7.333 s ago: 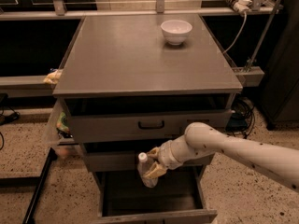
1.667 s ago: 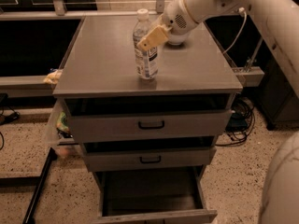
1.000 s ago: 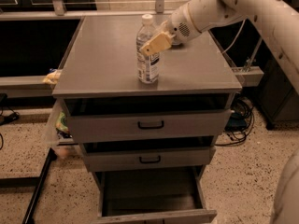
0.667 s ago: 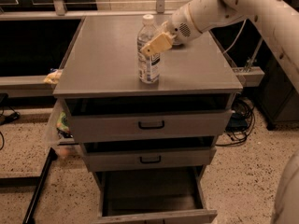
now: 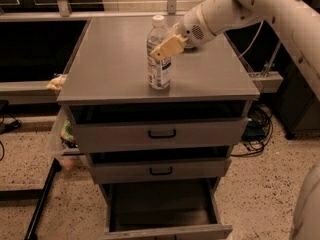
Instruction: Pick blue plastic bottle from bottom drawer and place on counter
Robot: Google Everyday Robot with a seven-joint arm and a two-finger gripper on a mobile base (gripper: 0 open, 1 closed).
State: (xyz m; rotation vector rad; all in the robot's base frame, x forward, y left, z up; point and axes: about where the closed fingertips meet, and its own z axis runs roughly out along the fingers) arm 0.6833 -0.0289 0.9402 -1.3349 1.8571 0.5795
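Note:
The plastic bottle (image 5: 159,59), clear with a white cap and a white-and-blue label, stands upright on the counter (image 5: 110,69), near its front middle. My gripper (image 5: 167,47) reaches in from the upper right and is open around the bottle's upper half, with one yellowish finger (image 5: 170,45) lying across its front. The other finger is hidden behind the bottle. The bottom drawer (image 5: 167,231) is pulled open below and looks dark and empty inside.
Two shallower drawers with black handles (image 5: 161,133) sit slightly open under the counter. A rail with a yellowish object (image 5: 56,82) runs at the left. Cables (image 5: 257,129) lie on the floor at the right. My white arm (image 5: 280,9) spans the upper right.
The bottle came out of the bottom drawer and up onto the counter. Over the last second the bottle and my gripper have stayed still.

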